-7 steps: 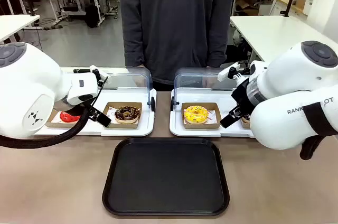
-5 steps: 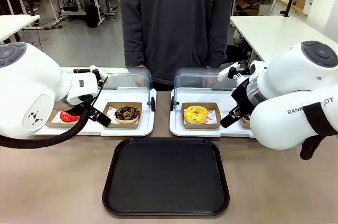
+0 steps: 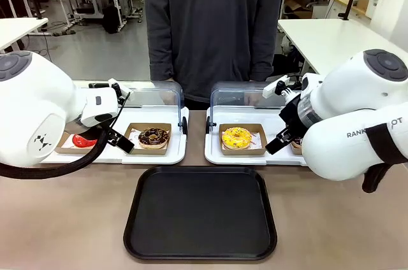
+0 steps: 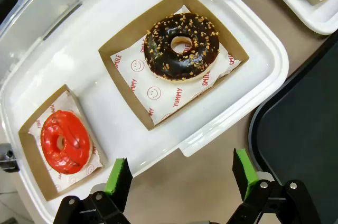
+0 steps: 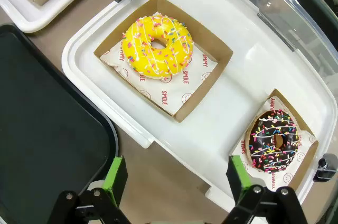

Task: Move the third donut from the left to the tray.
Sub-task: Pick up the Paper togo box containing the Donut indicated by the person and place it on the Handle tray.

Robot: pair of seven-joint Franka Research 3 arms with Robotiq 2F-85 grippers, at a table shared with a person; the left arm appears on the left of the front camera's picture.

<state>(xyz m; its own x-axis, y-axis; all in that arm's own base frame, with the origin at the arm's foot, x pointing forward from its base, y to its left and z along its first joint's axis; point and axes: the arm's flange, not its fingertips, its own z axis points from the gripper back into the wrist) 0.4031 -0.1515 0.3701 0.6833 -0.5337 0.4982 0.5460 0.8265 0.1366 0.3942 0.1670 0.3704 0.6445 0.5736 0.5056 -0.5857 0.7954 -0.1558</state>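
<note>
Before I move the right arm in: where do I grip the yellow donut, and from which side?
Probably the cardboard holder, by its low near wall, not the glazed yellow donut. Come from above on the black tray side; the clear lid stands raised behind.

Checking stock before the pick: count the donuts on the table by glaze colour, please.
Red donut: 1
Chocolate donuts: 2
Yellow donut: 1
Total: 4
</note>
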